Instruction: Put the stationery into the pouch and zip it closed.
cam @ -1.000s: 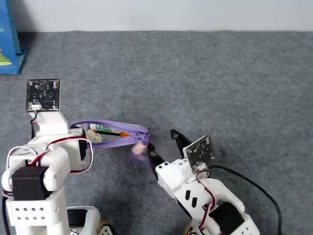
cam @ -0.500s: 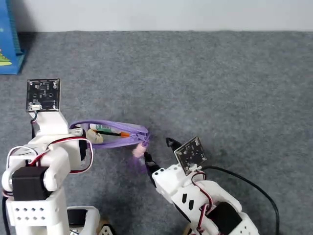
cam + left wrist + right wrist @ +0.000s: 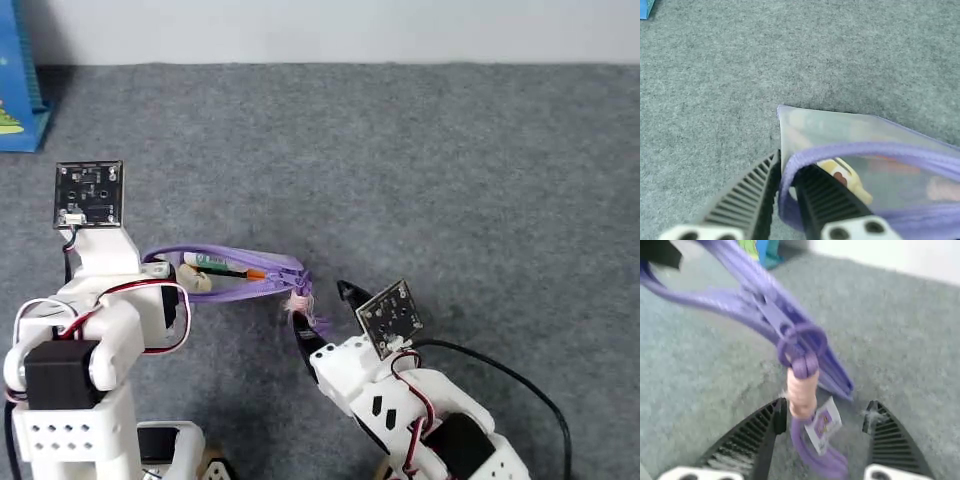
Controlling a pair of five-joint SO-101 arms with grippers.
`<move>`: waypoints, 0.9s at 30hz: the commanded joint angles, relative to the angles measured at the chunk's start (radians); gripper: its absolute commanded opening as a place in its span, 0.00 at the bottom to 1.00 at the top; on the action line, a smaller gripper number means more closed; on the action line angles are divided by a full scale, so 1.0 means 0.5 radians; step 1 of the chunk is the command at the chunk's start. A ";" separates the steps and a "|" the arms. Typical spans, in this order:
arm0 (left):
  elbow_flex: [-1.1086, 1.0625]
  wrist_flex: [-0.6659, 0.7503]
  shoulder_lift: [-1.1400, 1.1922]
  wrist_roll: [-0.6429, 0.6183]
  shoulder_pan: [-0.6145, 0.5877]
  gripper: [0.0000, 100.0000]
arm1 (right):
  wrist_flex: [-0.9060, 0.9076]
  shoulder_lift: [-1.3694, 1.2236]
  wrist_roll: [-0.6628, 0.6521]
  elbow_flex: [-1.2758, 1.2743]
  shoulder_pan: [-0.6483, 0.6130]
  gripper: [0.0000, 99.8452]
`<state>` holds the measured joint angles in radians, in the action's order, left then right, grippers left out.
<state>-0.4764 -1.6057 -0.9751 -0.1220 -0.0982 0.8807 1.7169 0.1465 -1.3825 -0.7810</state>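
In the high view the purple pouch [image 3: 235, 290] is held up by the left gripper over the grey table [image 3: 450, 170], toward the near left. Its mouth gapes upward and stationery [image 3: 212, 264] lies inside. The left arm stands over the pouch's left end. At the pouch's right end the zipper pull [image 3: 298, 297] hangs out. The right gripper [image 3: 320, 305] sits just beside it with its fingers spread, one on the near side of the pull and one to the right. A blue box [image 3: 15, 100] stands at the far left edge.

In the left wrist view the left gripper [image 3: 787, 170] is clamped on the pouch's purple zipper edge at its corner. A pale yellow piece [image 3: 840, 175] shows through the clear wall just beyond the fingers.

In the right wrist view the right gripper's jaws stand wide apart, gripping nothing. The zipper pull, a ring with a pink tassel [image 3: 801, 390] and a small tag [image 3: 822, 422], dangles between them. The tassel is close against one finger.
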 commanded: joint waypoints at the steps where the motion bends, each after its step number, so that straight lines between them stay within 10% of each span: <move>1: 0.014 0.025 -0.034 -0.006 -0.009 0.01 | -0.180 0.008 -0.018 0.092 -0.091 0.25; 27: -0.011 0.034 -0.034 -0.003 -0.009 0.01 | -0.597 0.008 -0.037 -0.233 0.069 0.07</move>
<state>-0.4902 -1.6057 -0.9828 -0.1220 -0.1013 0.5892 1.7169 0.1373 -1.5021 -0.7595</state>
